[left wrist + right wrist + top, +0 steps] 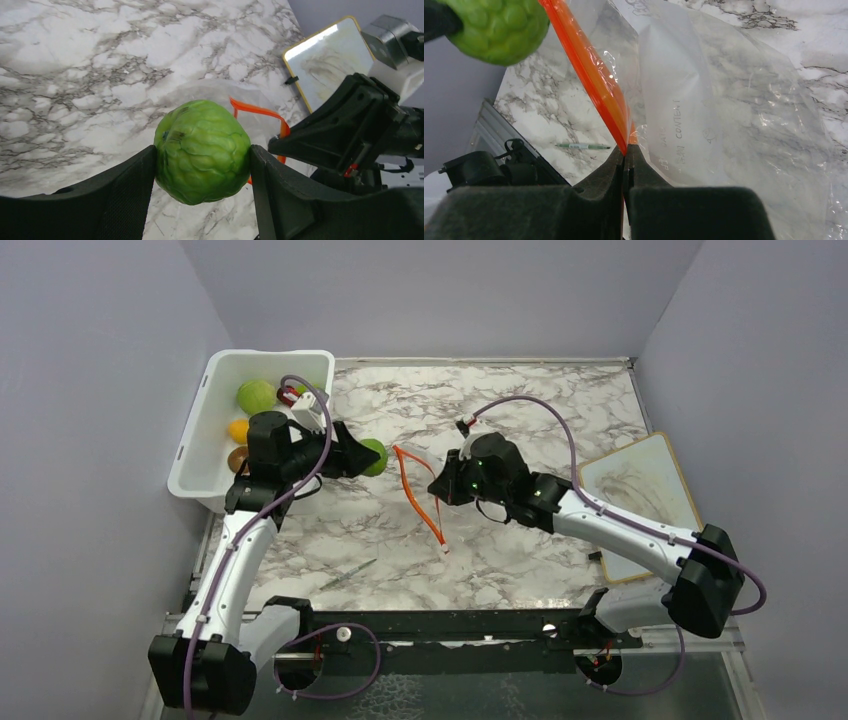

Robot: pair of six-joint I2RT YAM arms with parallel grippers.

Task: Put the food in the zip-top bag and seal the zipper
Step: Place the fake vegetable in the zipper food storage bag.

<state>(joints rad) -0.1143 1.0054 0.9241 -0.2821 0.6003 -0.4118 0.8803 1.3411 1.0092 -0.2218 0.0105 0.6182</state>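
Note:
My left gripper [368,456] is shut on the pale green cabbage ball [202,151] and holds it above the table, just left of the bag's mouth. The ball also shows in the top view [373,456] and in the right wrist view [499,27]. My right gripper [626,150] is shut on the orange-red zipper strip [594,77] of the clear zip-top bag [724,115] and lifts that edge, so the mouth [418,495] gapes. In the top view my right gripper [440,488] is at the bag's right side. More food, green, orange, brown and red pieces [255,405], lies in the white tub.
The white tub [205,400] stands at the far left by the wall. A green pen [348,574] lies near the front edge. A yellow-rimmed board [640,502] lies at the right.

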